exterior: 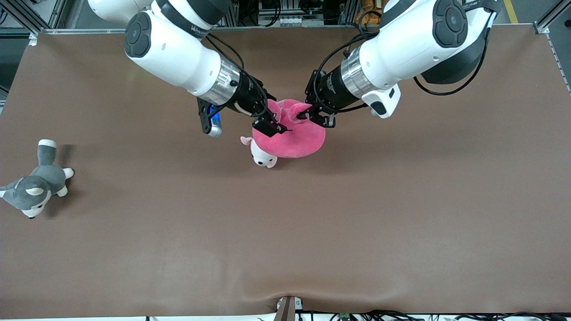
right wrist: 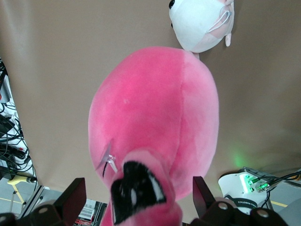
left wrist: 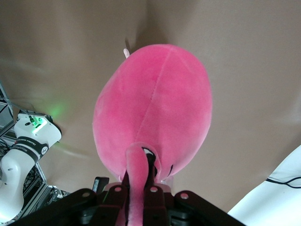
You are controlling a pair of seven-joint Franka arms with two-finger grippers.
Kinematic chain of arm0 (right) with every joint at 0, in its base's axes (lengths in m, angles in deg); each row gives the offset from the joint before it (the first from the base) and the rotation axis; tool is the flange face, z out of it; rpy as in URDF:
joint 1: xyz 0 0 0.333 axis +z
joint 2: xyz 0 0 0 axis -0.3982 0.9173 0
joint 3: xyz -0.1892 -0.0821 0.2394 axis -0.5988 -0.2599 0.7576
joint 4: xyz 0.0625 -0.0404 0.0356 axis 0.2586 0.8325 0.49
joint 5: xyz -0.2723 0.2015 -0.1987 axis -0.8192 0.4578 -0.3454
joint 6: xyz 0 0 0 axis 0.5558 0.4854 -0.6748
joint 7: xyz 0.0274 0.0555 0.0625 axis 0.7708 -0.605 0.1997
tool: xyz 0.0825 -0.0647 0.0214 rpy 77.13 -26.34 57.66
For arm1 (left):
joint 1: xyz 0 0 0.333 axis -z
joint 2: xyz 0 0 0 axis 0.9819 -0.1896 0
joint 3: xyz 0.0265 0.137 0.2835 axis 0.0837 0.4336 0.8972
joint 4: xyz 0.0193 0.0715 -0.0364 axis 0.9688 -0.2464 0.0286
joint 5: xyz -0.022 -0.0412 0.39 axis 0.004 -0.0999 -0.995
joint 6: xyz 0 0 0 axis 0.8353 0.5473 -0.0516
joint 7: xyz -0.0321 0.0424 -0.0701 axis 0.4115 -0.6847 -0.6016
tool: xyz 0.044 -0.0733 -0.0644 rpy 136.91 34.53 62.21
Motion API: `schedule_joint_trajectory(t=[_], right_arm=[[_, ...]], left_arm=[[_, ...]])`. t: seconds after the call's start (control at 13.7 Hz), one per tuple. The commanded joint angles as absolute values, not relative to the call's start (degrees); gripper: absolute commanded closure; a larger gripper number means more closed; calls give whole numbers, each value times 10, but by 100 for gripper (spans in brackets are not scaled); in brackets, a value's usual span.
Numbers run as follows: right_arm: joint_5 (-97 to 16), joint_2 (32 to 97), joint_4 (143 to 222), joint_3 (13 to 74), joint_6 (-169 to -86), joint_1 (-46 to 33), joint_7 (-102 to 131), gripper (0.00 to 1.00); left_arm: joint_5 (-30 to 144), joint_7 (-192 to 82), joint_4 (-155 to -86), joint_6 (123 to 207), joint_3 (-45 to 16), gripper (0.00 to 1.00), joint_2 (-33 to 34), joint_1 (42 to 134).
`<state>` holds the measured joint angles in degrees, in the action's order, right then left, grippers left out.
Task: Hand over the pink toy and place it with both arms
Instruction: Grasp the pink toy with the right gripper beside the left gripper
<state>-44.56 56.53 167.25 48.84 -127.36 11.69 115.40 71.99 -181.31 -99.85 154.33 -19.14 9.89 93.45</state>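
Observation:
The pink toy (exterior: 290,138) hangs above the middle of the table between both grippers. My left gripper (exterior: 308,117) is shut on one of the toy's eye bumps, and the left wrist view shows its fingers (left wrist: 155,193) pinching a strip of the toy's pink plush (left wrist: 155,108), gripper (left wrist: 138,176). My right gripper (exterior: 273,127) is open. In the right wrist view its fingers (right wrist: 75,193) stand wide apart on either side of the toy's other bump with the black eye (right wrist: 136,186), gripper (right wrist: 138,188), without closing on it.
A small pale pink-and-white plush (exterior: 261,156) lies on the table under the pink toy's edge, and also shows in the right wrist view (right wrist: 200,23). A grey-and-white husky plush (exterior: 35,185) lies toward the right arm's end of the table.

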Motion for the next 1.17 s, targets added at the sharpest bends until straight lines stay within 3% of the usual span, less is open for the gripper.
schedule_joint_trajectory(t=[0.0,0.07,0.29,0.58,0.8,0.88,0.95,1.02,1.1], right_arm=[[-450,568,1660,482,-1265,119,1165,0],[-452,568,1660,482,-1264,117,1165,0],[-451,566,1660,480,-1252,110,1164,51],[-452,562,1660,479,-1242,107,1166,100],[-452,561,1660,479,-1241,101,1164,100],[-452,561,1660,479,-1240,94,1163,100],[-452,561,1659,479,-1233,89,1161,100],[-452,560,1658,479,-1224,80,1157,100],[-452,558,1658,479,-1213,69,1149,100]], left_arm=[[731,-1827,-983,1546,-191,100,93,939],[731,-1826,-983,1546,-191,100,93,939],[731,-1825,-984,1546,-190,100,95,937],[731,-1825,-985,1546,-190,100,95,937],[730,-1825,-985,1545,-190,100,96,936],[728,-1823,-984,1543,-190,95,98,930],[728,-1822,-984,1540,-188,36,100,927],[727,-1822,-984,1536,-186,0,103,924],[721,-1821,-984,1532,-184,0,106,923]])
